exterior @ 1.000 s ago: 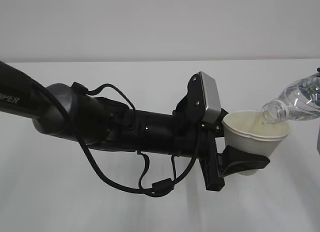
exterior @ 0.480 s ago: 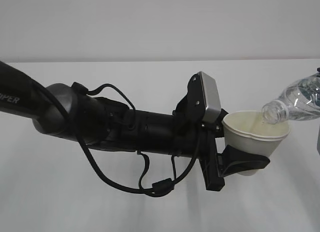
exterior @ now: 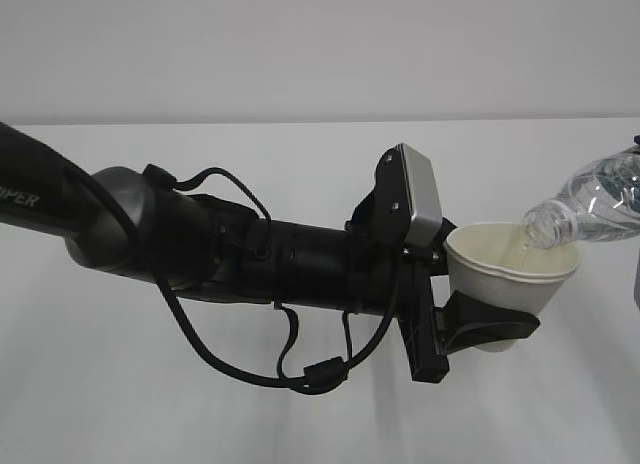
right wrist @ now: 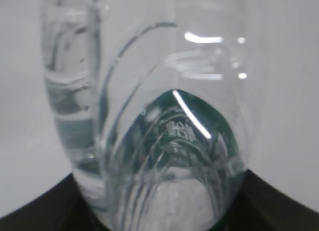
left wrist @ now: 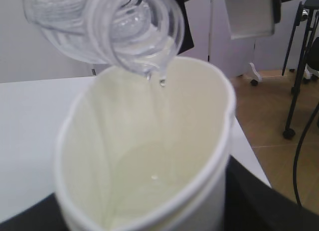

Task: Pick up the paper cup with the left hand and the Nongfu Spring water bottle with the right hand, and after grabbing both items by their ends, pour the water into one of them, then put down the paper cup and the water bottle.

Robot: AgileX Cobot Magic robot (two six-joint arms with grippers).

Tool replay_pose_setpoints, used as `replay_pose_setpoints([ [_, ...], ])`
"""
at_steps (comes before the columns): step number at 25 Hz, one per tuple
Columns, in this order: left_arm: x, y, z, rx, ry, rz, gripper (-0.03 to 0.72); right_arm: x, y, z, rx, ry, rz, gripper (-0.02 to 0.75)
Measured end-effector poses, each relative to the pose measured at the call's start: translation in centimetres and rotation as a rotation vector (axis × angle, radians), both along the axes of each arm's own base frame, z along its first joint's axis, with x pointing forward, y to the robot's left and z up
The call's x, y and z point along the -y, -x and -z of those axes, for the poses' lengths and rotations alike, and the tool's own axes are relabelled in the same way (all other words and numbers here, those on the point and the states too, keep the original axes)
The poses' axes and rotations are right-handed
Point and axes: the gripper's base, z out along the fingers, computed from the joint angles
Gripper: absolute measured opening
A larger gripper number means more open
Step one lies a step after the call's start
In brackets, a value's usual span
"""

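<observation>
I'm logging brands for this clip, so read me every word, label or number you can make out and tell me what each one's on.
"IPER": white letters on the left arm's black casing at the exterior view's left edge; the start is cut off by the frame.
White mark on the green label of the Nongfu Spring water bottle: warped through the plastic, too blurred to read.
Paper cup: no print visible.
Nothing else readable.

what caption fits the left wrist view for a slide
Uncapped water bottle tipped over the held paper cup, drops of water falling from its mouth into the pale interior.
</observation>
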Motion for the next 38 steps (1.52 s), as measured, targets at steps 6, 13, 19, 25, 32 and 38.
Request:
replay_pose_setpoints([
  [6,0.00,0.00,0.00,0.000,0.000,0.000,0.430,0.00,0.00,0.00,0.000,0.002,-0.001,0.447],
  [13,0.00,0.00,0.08,-0.001,-0.002,0.000,0.430,0.00,0.00,0.00,0.001,0.007,-0.002,0.447],
  [19,0.01,0.00,0.21,-0.003,-0.004,0.000,0.430,0.00,0.00,0.00,0.001,0.009,-0.003,0.447],
  [25,0.01,0.00,0.21,-0.003,-0.004,0.000,0.430,0.01,0.00,0.01,0.001,0.021,-0.006,0.447],
  [32,0.01,0.00,0.21,-0.004,-0.004,0.000,0.430,0.01,0.00,0.01,0.003,0.032,-0.009,0.447],
  [38,0.01,0.00,0.21,-0.004,-0.004,0.000,0.430,0.01,0.00,0.01,0.003,0.032,-0.009,0.447],
])
